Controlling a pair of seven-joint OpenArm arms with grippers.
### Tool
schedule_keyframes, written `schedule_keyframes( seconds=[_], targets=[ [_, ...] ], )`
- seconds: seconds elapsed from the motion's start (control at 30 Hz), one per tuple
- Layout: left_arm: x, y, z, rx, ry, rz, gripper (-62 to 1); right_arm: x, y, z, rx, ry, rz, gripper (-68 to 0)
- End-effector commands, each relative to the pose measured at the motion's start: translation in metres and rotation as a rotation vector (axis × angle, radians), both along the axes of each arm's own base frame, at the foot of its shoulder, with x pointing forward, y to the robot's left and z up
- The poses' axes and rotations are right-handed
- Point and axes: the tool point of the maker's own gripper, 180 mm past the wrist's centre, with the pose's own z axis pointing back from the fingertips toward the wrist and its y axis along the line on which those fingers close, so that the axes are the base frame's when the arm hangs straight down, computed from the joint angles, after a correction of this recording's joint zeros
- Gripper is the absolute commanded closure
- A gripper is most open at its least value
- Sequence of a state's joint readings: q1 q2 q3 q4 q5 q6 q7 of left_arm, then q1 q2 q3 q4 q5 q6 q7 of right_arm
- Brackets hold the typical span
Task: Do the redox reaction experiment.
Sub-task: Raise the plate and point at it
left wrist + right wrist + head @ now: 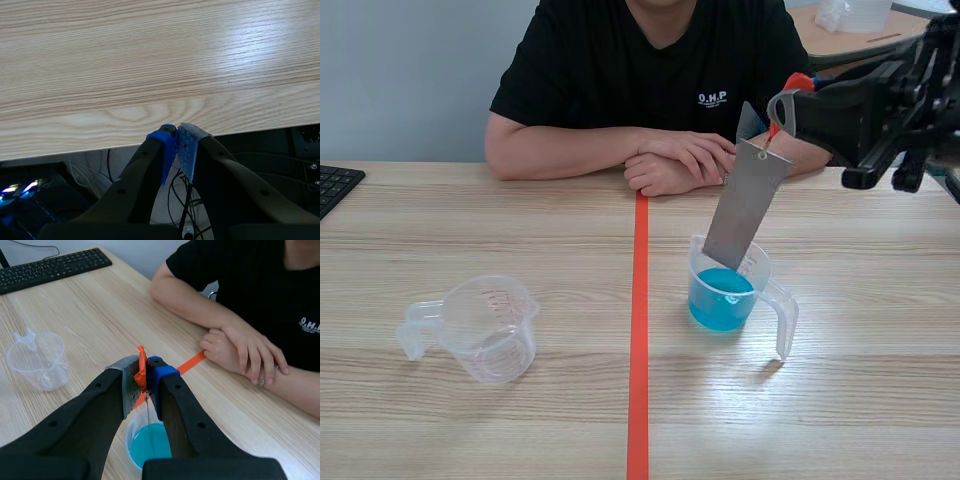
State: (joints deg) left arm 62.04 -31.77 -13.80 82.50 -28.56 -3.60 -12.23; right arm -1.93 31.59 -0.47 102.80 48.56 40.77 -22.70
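A clear measuring cup holding blue liquid stands just right of the tape line. A grey metal plate hangs tilted over it, its lower end inside the cup; I cannot tell whether it touches the liquid. The plate hangs by an orange string, and my raised right gripper is shut on that string. From the right wrist view the plate shows only as a thin edge. An empty clear cup stands at the left. My left gripper is shut on nothing beside the table's edge.
A person sits across the table with folded arms, hands resting near the far end of the orange tape line. A black keyboard lies at the far left edge.
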Motion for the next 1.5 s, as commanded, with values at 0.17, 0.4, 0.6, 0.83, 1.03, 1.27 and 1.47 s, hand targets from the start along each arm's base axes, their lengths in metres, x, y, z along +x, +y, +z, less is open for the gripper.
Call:
schedule_keyframes(
  seconds=[0.17, 0.4, 0.6, 0.83, 1.03, 1.27, 1.47],
  targets=[
    [0.008, -0.002, 0.005, -0.003, -0.024, -0.021, -4.9, -0.002, -0.003, 0.029, 0.018, -0.051, 0.0, -1.3],
    [0.032, -0.014, 0.021, 0.029, -0.062, -0.161, -4.9, -0.007, -0.003, 0.041, 0.027, -0.059, 0.011, -1.3],
    [0.064, -0.037, 0.045, 0.032, -0.126, -0.314, -4.9, -0.009, -0.001, 0.042, 0.016, -0.055, 0.019, -1.3],
    [0.103, -0.075, 0.078, 0.032, -0.209, -0.527, -4.9, -0.009, -0.001, 0.042, 0.016, -0.055, 0.019, -1.3],
    [0.142, -0.104, 0.117, 0.048, -0.325, -0.678, -4.9, -0.009, -0.001, 0.042, 0.014, -0.053, 0.019, -1.3],
    [0.166, -0.135, 0.154, 0.054, -0.436, -0.792, -4.9, -0.009, -0.001, 0.041, 0.011, -0.051, 0.018, -1.3],
    [0.173, -0.162, 0.16, 0.014, -0.489, -0.846, -4.9, -0.009, -0.001, 0.041, 0.011, -0.051, 0.018, -1.3]
  ],
)
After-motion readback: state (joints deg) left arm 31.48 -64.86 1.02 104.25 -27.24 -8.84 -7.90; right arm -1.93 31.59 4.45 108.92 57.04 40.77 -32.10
